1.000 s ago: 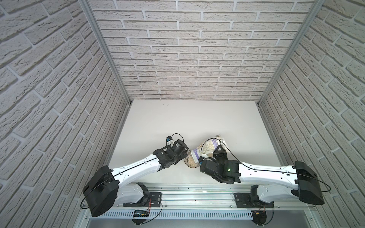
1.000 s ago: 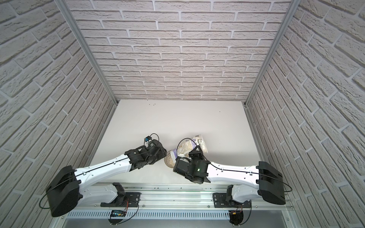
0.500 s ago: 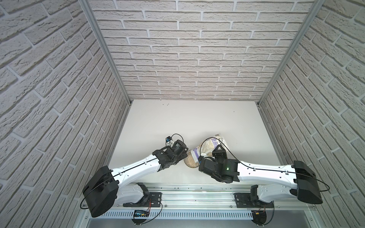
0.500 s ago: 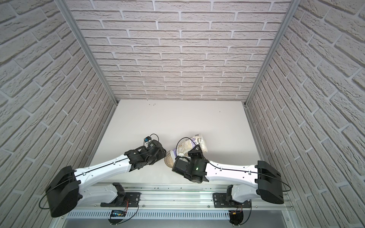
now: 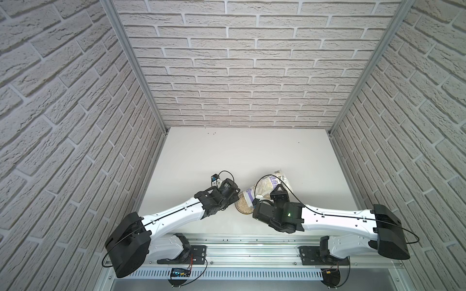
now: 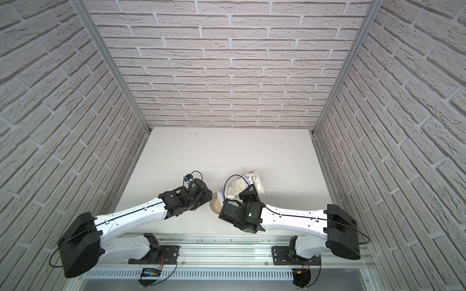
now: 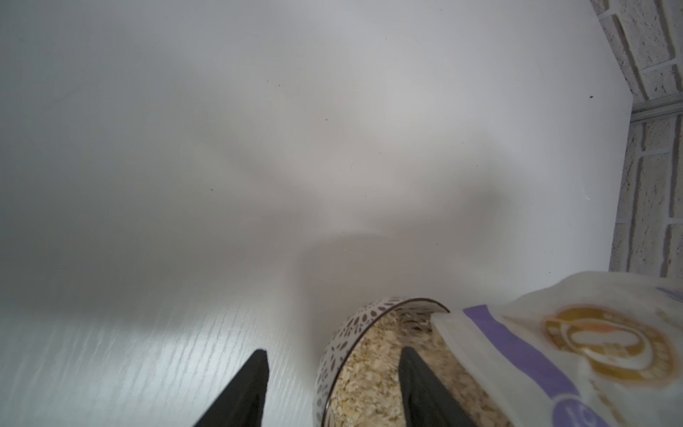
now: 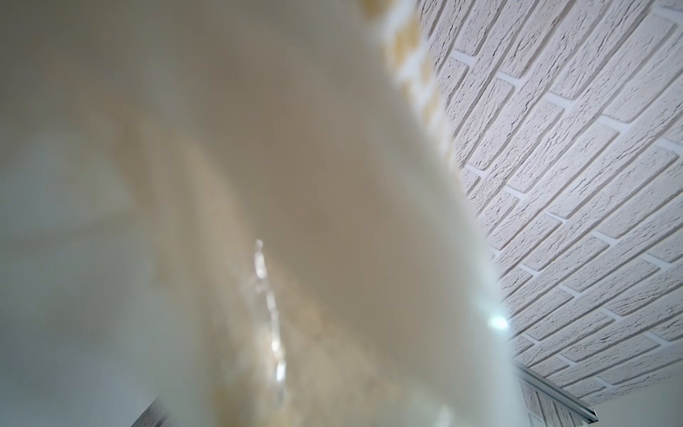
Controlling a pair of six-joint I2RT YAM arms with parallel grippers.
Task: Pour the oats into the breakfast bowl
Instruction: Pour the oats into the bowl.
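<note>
1. Pale brick-pattern walls [image 5: 252,75] box the cell on three sides, so all the work sits on its floor.
2. White bench [image 5: 227,151] carries the task's things near its front edge, between the two arm bases. I judge that this puts them within easy reach of both arms.
3. Left arm [image 5: 176,214] and right arm [image 5: 335,219] lean in toward each other and meet at the bowl. As I read it, one steadies and one pours.
4. Pouch [image 5: 271,181] is off the bench and tilted, far end raised and mouth down over the bowl, so the contents can slide out under their own weight. Right tool [image 5: 276,191] is clamped on its middle. Its fingers are hidden, and the right wrist view shows only blurred pouch close up. I judge the grip from the pouch hanging raised at that tool.
5. Bowl [image 7: 356,321] stands upright on the bench with the pouch mouth just inside its rim. Left tool [image 7: 331,353] is apart and astride the wall. One finger [image 7: 244,392] is outside and the other is inside over the oats, with a gap to the wall at both tips. This probably brackets the bowl so it cannot slide or tip under the pouch.
6. Oats [image 7: 369,377] lie in the bowl, heaped close to the rim, so the pour looks well along. The pouch's raised end looks beige in both top views, so there may be more inside.
</note>
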